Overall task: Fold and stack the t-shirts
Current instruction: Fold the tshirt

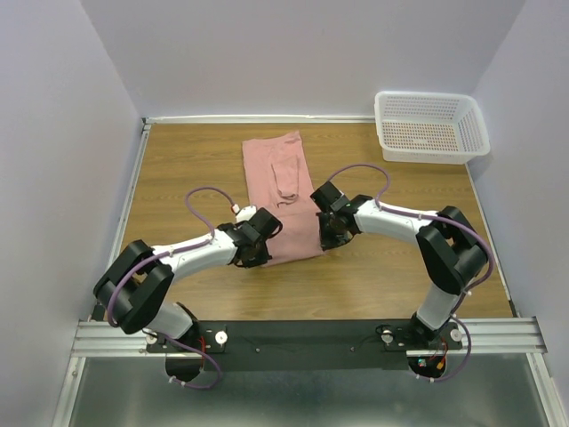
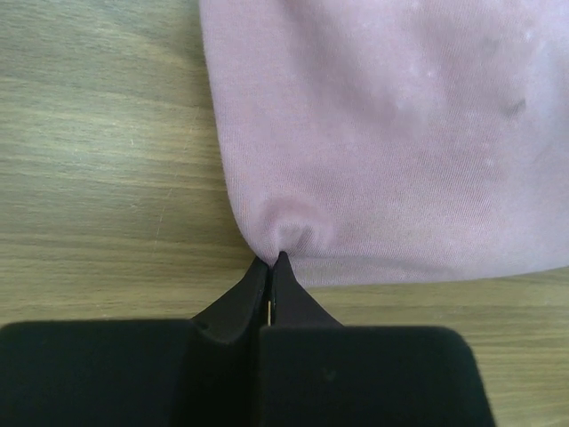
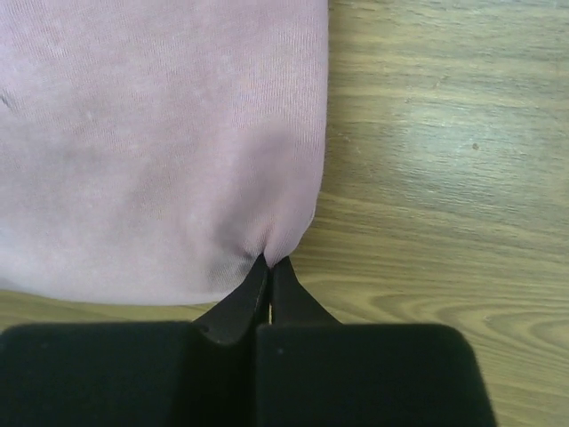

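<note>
One dusty pink t-shirt (image 1: 280, 182) lies folded into a long narrow strip running from the table's back toward its middle. My left gripper (image 1: 255, 251) sits at the strip's near left corner. In the left wrist view its tips (image 2: 272, 260) are shut on the puckered cloth of the t-shirt (image 2: 391, 133). My right gripper (image 1: 327, 237) is at the near right corner. Its tips (image 3: 269, 261) pinch a small fold of the t-shirt (image 3: 160, 133) at that corner.
A white mesh basket (image 1: 431, 127) stands at the back right corner of the wooden table (image 1: 187, 169). Walls close in the table on the left, back and right.
</note>
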### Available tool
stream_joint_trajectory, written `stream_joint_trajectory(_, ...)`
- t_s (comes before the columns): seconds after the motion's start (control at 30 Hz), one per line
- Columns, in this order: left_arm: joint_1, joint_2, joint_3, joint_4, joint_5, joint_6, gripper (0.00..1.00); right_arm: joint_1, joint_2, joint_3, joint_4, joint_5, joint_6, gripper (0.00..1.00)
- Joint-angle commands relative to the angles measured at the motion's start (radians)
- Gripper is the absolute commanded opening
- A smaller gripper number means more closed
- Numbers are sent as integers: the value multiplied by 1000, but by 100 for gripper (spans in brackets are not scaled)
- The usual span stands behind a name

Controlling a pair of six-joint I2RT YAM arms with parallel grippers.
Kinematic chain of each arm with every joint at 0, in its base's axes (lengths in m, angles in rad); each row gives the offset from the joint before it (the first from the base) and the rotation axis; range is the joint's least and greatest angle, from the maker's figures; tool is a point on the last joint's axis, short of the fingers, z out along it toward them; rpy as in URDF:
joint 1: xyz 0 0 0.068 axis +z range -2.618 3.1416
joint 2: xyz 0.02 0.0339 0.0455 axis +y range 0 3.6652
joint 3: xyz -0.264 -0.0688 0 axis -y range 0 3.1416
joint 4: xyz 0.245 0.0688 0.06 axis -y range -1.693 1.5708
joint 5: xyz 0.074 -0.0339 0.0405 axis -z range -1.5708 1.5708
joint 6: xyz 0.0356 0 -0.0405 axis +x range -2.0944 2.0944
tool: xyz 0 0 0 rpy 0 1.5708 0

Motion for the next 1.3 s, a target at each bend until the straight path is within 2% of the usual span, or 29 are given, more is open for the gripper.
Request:
stream_joint_trajectory(0.0,-19,-25,-18,-169,67,74,0,31,125,-142,-121,-42,-20,1)
stream_joint_trajectory(0.13,-73,-98,-4,-283,155,142,0,33,-4,-182,-268,-134,-52,1)
stream_joint_trajectory(0.23,-189,-175,9,-336,289,148,0,33,-81,-204,-409,-232,-110,1)
stream_joint_trajectory(0.27,-258,-189,19,-349,354,111,0,33,-122,-198,-449,-248,-123,1)
stream_joint_trajectory(0.37,-361,-236,25,-372,455,50,0,33,-182,-146,-598,-259,-167,1)
stream_joint_trajectory(0.47,-444,-272,39,-393,500,-13,0,33,-218,-99,-703,-288,-203,1)
stream_joint_trajectory(0.57,-450,-311,62,-412,489,-39,0,33,-227,-17,-741,-273,-200,1)
stream_joint_trajectory(0.63,-418,-324,77,-427,468,-32,0,34,-195,84,-760,-240,-204,1)
stream_joint_trajectory(0.73,-285,-342,123,-465,426,37,0,33,-123,253,-780,-202,-221,1)
stream_joint_trajectory(0.77,-195,-348,141,-485,391,84,0,30,-104,299,-781,-191,-229,1)
stream_joint_trajectory(0.83,-104,-348,199,-495,368,141,0,21,-66,397,-781,-187,-235,1)
stream_joint_trajectory(0.87,-63,-333,219,-493,357,160,0,11,-17,499,-780,-181,-245,1)
stream_joint_trajectory(1.0,98,-267,305,-478,273,250,0,-7,110,730,-781,-182,-275,1)
stream_joint_trajectory(1.1,169,-246,344,-417,247,266,0,-15,204,886,-784,-174,-298,1)
stream_joint_trajectory(1.27,243,-187,345,-308,255,309,0,-51,308,1051,-786,-156,-331,1)
